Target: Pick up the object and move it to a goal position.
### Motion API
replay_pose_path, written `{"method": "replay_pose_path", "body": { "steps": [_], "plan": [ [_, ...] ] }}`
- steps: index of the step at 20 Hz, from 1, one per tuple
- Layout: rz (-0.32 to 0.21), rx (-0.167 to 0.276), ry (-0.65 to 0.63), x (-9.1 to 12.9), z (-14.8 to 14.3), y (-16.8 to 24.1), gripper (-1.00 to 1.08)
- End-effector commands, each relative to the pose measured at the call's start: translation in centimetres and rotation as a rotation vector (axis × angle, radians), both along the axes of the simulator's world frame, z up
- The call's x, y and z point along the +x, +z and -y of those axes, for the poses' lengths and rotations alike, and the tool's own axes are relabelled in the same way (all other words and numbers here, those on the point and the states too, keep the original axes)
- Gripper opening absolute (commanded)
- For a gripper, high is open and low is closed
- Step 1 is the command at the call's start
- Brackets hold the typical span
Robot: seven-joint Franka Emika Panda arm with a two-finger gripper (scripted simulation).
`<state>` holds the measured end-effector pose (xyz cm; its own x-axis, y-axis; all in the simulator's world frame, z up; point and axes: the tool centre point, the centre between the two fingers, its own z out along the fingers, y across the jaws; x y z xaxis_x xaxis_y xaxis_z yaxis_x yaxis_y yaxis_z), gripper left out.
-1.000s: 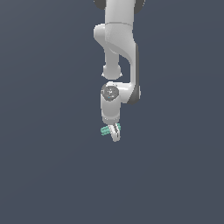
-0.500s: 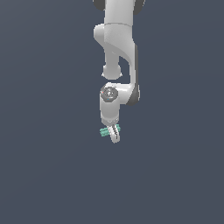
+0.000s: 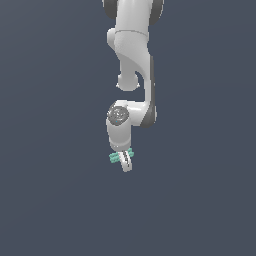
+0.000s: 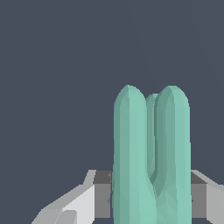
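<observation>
The object (image 3: 116, 158) is a small teal-green ridged bar, held crosswise at the tip of the white arm and sticking out toward the exterior view's left. My gripper (image 3: 125, 162) is shut on it, with the white fingers (image 3: 127, 164) pointing down. In the wrist view the object (image 4: 151, 162) fills the middle as tall teal ridges, and the grey-white fingers (image 4: 83, 201) press against it from both sides. It hangs above the plain dark grey floor (image 3: 60, 210).
Nothing but the held teal object, the white arm (image 3: 132, 60) coming down from above and the uniform dark grey floor shows in either view.
</observation>
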<state>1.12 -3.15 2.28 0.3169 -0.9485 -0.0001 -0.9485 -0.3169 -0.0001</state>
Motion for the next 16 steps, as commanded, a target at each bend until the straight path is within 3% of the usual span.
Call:
{"method": "replay_pose_path", "body": {
  "steps": [1,9,16],
  "plan": [
    [0.0,0.0,0.0,1.3,0.8,0.1,-1.0],
    [0.0,0.0,0.0,5.5,3.0,0.2,-1.0],
    [0.0,0.0,0.0,7.8,4.2,0.3,-1.0]
  ]
}}
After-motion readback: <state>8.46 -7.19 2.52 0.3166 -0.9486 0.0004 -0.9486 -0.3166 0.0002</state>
